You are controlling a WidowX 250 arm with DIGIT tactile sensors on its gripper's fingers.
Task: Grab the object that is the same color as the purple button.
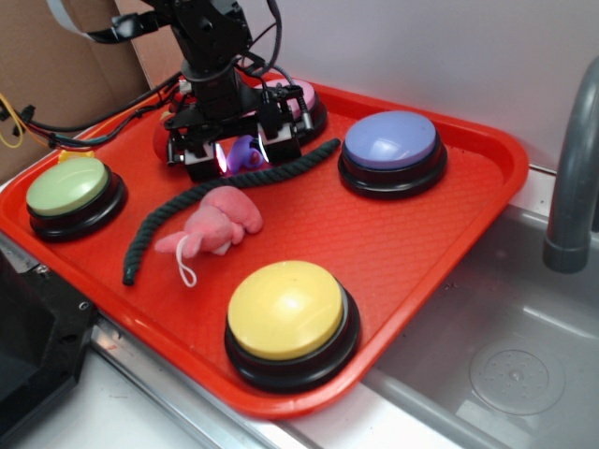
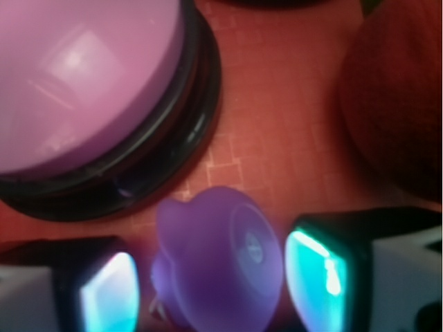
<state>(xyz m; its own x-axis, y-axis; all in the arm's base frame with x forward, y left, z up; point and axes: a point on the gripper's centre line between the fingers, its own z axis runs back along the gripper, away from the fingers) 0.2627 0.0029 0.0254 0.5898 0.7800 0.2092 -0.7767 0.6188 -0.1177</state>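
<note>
- My gripper (image 1: 241,155) is low over the far part of the red tray (image 1: 430,234), just in front of the pink-topped button (image 2: 83,90).
- The small purple toy (image 2: 218,263) sits between my two fingers (image 2: 318,270). In the wrist view I see a narrow gap on each side of it, so my jaws are around it, but I cannot tell if they press it already.
- In the exterior view the same toy (image 1: 246,152) shows between my lit pads, near the far edge of the tray, just behind the dark green rope (image 1: 201,201).
- The purple button (image 1: 390,150) stands toward the far right corner of the tray, well apart from the toy.
- A dark red round thing (image 2: 398,97) is at the right of the wrist view; it is blurred.
- The pink plush toy (image 1: 220,227) lies near the middle of the tray, touching the rope.
- The green button (image 1: 70,192) is at the left edge, and the yellow button (image 1: 290,318) at the near edge.
</note>
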